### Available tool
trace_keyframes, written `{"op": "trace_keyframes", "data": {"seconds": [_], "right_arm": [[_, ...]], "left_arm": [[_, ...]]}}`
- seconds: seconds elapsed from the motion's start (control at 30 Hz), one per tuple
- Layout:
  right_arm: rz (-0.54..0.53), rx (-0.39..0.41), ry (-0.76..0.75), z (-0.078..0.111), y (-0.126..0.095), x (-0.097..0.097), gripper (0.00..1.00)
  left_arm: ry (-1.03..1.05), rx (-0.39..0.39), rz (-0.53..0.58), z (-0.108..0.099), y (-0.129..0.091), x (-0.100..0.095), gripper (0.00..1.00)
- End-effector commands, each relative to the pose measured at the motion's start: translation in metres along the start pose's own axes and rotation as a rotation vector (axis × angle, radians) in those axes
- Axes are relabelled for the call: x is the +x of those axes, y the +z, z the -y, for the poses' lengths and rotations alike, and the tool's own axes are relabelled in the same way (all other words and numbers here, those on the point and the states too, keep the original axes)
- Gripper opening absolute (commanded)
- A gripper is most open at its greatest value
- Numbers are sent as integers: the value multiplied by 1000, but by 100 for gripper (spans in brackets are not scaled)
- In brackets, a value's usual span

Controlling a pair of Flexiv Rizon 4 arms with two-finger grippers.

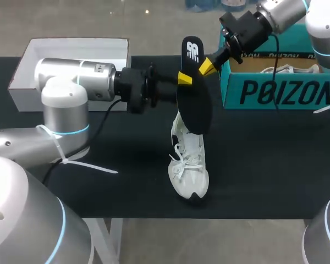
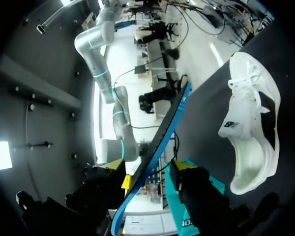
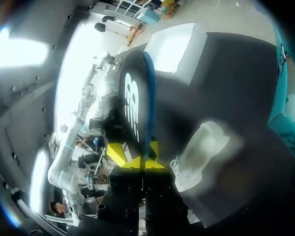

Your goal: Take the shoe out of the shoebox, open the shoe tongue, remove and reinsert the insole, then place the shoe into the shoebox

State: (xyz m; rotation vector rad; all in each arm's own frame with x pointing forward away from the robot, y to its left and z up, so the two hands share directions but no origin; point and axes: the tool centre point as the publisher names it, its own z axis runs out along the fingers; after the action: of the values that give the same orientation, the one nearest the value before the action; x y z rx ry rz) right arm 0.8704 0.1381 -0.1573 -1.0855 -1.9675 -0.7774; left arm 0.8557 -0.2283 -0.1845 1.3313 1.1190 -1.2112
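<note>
The black insole (image 1: 193, 99) stands on end in the air above the heel end of the white shoe (image 1: 188, 159), its logo end uppermost and clear of the shoe. My right claw (image 1: 206, 67) comes in from beyond the shoe, on my right side. It grips the insole near its upper part, both yellow tips pressed to it from two sides. The right wrist view shows the insole's logo face, its blue rim running down into that claw (image 3: 135, 157).

My left claw (image 1: 181, 80) reaches in level from the shoe's left side and brackets the same insole lower down. In the left wrist view the insole (image 2: 162, 132) passes edge-on between the fingers of this claw (image 2: 147, 172). One yellow tip lies against the insole and the other stands off it with a gap showing, so this claw stands open around the insole.

The shoe sits out of its box on the black worktop (image 1: 264, 165), laces up and toe toward the near edge. In both wrist views the shoe (image 2: 250, 128) lies apart from the insole.

The teal shoebox (image 1: 280, 93) stands open well to the shoe's right and farther back. An open white box stands farther back on the shoe's left, partly behind my left arm.
</note>
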Motion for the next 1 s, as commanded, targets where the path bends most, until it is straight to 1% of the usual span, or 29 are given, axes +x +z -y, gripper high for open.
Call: {"op": "trace_keyframes", "data": {"seconds": [0.03, 0.13, 0.47, 0.5, 0.53, 0.6, 0.73, 0.87, 1.0], "right_arm": [[-4, 5, 2, 0, 3, -1, 0], [-9, 12, 4, 1, 7, -2, 0], [-8, 17, 18, 1, 10, -5, 1], [-7, 16, 24, 1, 11, -5, 37], [1, 12, 35, 2, 11, -6, 100], [9, -4, 38, 7, 6, -7, 100], [54, -28, 43, 21, -11, -9, 100], [133, -57, 21, 39, -39, -4, 100], [202, -95, -8, 60, -67, 8, 100]], "left_arm": [[1, 7, 4, -3, 3, 1, 0], [-8, 11, 29, -4, 2, 1, 0], [-3, 7, 35, -4, -4, 1, 0], [-3, 7, 35, -4, -4, 1, 0], [-3, 6, 34, -4, -4, 2, 0], [-4, 6, 32, -4, -5, 2, 0], [-8, 7, 31, -3, -8, 3, 0], [-13, 12, 28, -2, -10, 4, 0], [-21, 19, 27, 0, -11, 6, 0]]}}
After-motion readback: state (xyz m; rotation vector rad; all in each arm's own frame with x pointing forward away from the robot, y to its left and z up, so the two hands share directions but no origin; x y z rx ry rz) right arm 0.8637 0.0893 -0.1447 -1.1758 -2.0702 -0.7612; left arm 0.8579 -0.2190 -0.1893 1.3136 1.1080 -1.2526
